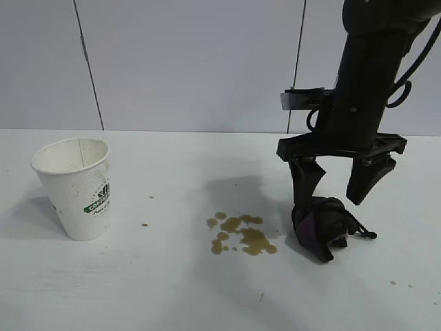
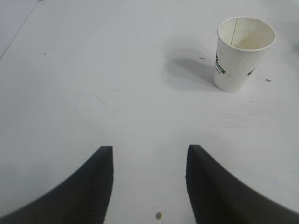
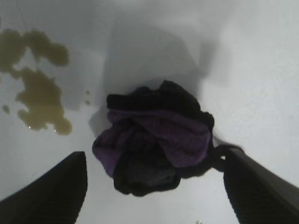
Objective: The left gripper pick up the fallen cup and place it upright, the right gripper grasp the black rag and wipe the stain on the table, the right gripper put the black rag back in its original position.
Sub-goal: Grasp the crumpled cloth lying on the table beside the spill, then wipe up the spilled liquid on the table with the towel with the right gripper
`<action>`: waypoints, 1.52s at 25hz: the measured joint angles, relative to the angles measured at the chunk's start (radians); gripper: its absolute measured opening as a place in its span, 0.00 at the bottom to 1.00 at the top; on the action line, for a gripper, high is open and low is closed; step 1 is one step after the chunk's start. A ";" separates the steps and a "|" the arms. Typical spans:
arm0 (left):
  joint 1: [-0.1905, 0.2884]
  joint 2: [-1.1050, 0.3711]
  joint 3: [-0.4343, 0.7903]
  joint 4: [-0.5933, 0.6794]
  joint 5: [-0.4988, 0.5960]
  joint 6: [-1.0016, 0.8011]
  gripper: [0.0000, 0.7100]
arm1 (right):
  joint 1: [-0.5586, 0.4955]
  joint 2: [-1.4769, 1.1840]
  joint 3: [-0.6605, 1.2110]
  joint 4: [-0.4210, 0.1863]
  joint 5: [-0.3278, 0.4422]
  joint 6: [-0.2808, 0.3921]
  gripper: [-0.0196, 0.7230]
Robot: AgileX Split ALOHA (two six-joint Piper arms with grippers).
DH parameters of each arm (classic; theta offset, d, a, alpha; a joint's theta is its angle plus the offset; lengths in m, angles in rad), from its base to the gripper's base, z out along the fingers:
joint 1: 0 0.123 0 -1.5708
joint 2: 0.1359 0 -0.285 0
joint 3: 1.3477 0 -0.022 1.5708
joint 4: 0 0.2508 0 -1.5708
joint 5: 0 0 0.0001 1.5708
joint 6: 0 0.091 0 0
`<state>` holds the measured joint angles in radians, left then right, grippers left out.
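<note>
White paper, dimpled and banded with a green logo, marks the cup (image 1: 74, 187), which is seen standing upright with its mouth open at the left of the table (image 1: 172, 289); a soft shadow is cast beside it. In the left wrist view the same cup (image 2: 240, 53) is shown well apart from the left gripper (image 2: 149, 184), whose two black fingers are held parted over bare tabletop with nothing between them, a single small brown speck (image 2: 159, 215) lying near their tips. Toward the middle of the table, the stain (image 1: 239, 233) is spread as a cluster of brownish-olive blotches and drops, and two tiny specks are scattered between it and the cup. Just to the right of the stain, the black rag (image 1: 325, 224) is bunched on the tabletop, its purple folds showing and a short cord end trailing off to the right. Over it, the right gripper (image 1: 339, 207) is pointed downward from a thick black arm, its fingers spread wide to either side of the cloth. In the right wrist view the rag (image 3: 156, 142) is framed between the two fingers (image 3: 51, 196), and it cannot be told whether either fingertip is touching it; the stain (image 3: 39, 88) lies near the rag, apart from it.
</note>
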<state>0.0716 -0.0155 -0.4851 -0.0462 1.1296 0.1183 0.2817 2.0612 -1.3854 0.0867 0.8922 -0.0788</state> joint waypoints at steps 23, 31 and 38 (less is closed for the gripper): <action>0.000 0.000 0.000 0.001 0.000 0.000 0.50 | 0.275 -0.153 -0.113 0.135 -0.065 -0.024 0.14; 0.000 0.000 0.000 0.001 0.000 0.000 0.50 | 0.370 0.016 -0.113 0.094 -0.184 0.044 0.14; 0.000 0.000 0.000 0.001 0.000 0.000 0.50 | 0.370 0.112 -0.118 0.036 -0.192 0.079 0.14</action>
<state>0.0716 -0.0155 -0.4851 -0.0451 1.1296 0.1179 0.6520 2.1728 -1.5032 0.1232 0.7002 0.0000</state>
